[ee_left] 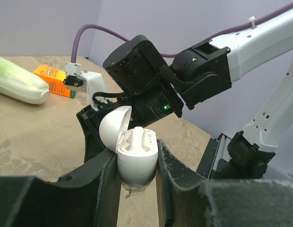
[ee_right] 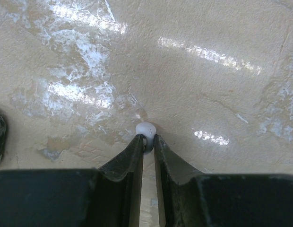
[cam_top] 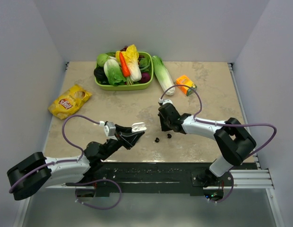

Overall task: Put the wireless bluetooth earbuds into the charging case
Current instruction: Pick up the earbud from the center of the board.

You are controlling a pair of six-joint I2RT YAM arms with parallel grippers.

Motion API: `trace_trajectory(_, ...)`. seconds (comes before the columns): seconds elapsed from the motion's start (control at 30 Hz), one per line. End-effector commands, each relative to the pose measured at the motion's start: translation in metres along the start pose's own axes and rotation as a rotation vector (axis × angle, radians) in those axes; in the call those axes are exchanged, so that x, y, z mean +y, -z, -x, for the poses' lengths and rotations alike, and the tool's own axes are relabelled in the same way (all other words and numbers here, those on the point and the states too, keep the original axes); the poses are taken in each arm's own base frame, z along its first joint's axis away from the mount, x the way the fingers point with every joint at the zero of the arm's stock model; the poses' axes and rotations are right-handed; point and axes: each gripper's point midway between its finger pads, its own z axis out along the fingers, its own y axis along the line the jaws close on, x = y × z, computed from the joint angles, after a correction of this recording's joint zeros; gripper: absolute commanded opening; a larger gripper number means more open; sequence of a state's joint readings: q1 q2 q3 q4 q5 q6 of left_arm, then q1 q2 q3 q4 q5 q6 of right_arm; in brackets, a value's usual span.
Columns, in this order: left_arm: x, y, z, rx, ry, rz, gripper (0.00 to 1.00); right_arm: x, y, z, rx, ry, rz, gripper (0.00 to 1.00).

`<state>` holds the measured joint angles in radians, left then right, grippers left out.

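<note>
Fingers [ee_left: 100, 189] of our left gripper [ee_left: 135, 165] clamp the charging case [ee_left: 136, 147] lid-open, ready for loading; at its three o'clock our right gripper [ee_right: 147, 142] pinches a white earbud [ee_right: 145, 128], black earbuds [cam_top: 157, 140] at its four.

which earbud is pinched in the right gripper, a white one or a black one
The white earbud: it sits between the fingertips of the right gripper, low over the table. The two black earbuds lie loose on the table, ungripped.
</note>
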<state>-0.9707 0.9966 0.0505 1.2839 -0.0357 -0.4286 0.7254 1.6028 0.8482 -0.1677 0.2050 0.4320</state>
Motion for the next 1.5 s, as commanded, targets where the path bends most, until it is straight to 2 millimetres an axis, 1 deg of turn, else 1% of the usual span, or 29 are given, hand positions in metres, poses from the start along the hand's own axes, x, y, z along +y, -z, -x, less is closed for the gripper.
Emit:
trace_trajectory(0.0,0.011,0.070,-0.025,0.003,0.004,-0.007,0.00,0.003,-0.001,0.001,-0.006,0.002,0.019,0.18)
trace_trajectory(0.1,0.011,0.070,-0.026,0.005,0.006,-0.007,0.00,0.003,-0.002,0.001,-0.004,0.002,0.023,0.13)
trace_trajectory(0.17,0.011,0.070,-0.026,0.005,0.006,-0.007,0.00,0.004,-0.001,0.000,-0.003,0.002,0.025,0.03)
trace_trajectory(0.2,0.011,0.070,-0.026,0.004,0.006,-0.009,0.00,0.005,0.000,-0.001,-0.001,0.000,0.031,0.00)
trace_trajectory(0.3,0.011,0.070,-0.025,-0.001,-0.002,-0.009,0.00,0.006,0.016,0.011,-0.041,-0.013,0.043,0.00)
trace_trajectory(0.33,0.010,0.070,-0.023,-0.007,-0.003,-0.015,0.00,0.007,0.032,0.023,-0.080,-0.013,0.064,0.00)
trace_trajectory(0.37,0.009,0.070,-0.021,-0.015,-0.009,-0.018,0.00,0.010,0.041,0.028,-0.094,-0.012,0.081,0.00)
trace_trajectory(0.43,0.004,0.068,-0.016,-0.033,-0.025,-0.046,0.00,0.017,0.064,0.032,-0.109,0.025,0.137,0.00)
trace_trajectory(0.47,0.004,0.067,-0.016,-0.031,-0.039,-0.050,0.00,0.022,0.086,0.045,-0.161,0.035,0.175,0.00)
trace_trajectory(0.5,-0.002,0.065,-0.014,-0.034,-0.048,-0.079,0.00,0.027,0.100,0.049,-0.181,0.055,0.203,0.00)
trace_trajectory(0.53,-0.006,0.064,-0.012,-0.040,-0.056,-0.099,0.00,0.031,0.111,0.042,-0.162,0.110,0.220,0.00)
trace_trajectory(0.57,-0.006,0.063,-0.016,-0.020,-0.066,-0.106,0.00,0.038,0.133,0.054,-0.218,0.130,0.252,0.00)
trace_trajectory(0.6,-0.012,0.060,-0.014,-0.020,-0.072,-0.138,0.00,0.041,0.144,0.054,-0.231,0.160,0.257,0.00)
trace_trajectory(0.63,-0.016,0.059,-0.012,-0.027,-0.079,-0.159,0.00,0.048,0.156,0.045,-0.228,0.227,0.257,0.00)
trace_trajectory(0.67,-0.018,0.059,-0.014,-0.015,-0.084,-0.176,0.00,0.054,0.180,0.053,-0.282,0.241,0.287,0.00)
trace_trajectory(0.77,-0.033,0.060,-0.012,0.003,-0.078,-0.272,0.00,0.072,0.218,0.047,-0.314,0.323,0.390,0.00)
trace_trajectory(0.8,-0.040,0.060,-0.010,0.012,-0.085,-0.327,0.00,0.073,0.236,0.049,-0.348,0.329,0.428,0.00)
trace_trajectory(0.83,-0.042,0.061,-0.010,0.020,-0.082,-0.346,0.00,0.073,0.245,0.045,-0.345,0.344,0.450,0.00)
trace_trajectory(0.87,-0.043,0.061,-0.013,0.040,-0.065,-0.351,0.00,0.078,0.258,0.043,-0.350,0.359,0.511,0.00)
trace_trajectory(0.9,-0.046,0.062,-0.014,0.049,-0.060,-0.369,0.00,0.078,0.274,0.043,-0.379,0.372,0.559,0.00)
trace_trajectory(0.97,-0.052,0.063,-0.015,0.063,-0.030,-0.400,0.00,0.075,0.292,0.040,-0.395,0.400,0.602,0.00)
trace_trajectory(1.0,-0.057,0.064,-0.020,0.096,-0.018,-0.431,0.00,0.079,0.302,0.035,-0.392,0.420,0.656,0.00)
trace_trajectory(1.07,-0.066,0.062,-0.023,0.135,0.019,-0.476,0.00,0.076,0.314,0.032,-0.403,0.457,0.685,0.00)
trace_trajectory(1.13,-0.078,0.060,-0.033,0.216,0.059,-0.556,0.00,0.078,0.320,0.026,-0.396,0.491,0.722,0.00)
trace_trajectory(1.17,-0.085,0.060,-0.030,0.223,0.099,-0.590,0.00,0.080,0.322,0.024,-0.393,0.504,0.744,0.00)
trace_trajectory(1.2,-0.087,0.061,-0.040,0.279,0.137,-0.614,0.00,0.084,0.324,0.020,-0.386,0.517,0.775,0.00)
trace_trajectory(1.27,-0.097,0.054,-0.029,0.259,0.183,-0.657,0.00,0.087,0.322,0.019,-0.370,0.535,0.785,0.00)
trace_trajectory(1.33,-0.097,0.050,-0.030,0.264,0.211,-0.659,0.00,0.092,0.324,0.014,-0.352,0.564,0.820,0.00)
trace_trajectory(1.47,-0.102,0.043,-0.023,0.248,0.222,-0.682,0.00,0.094,0.313,0.010,-0.309,0.587,0.798,0.00)
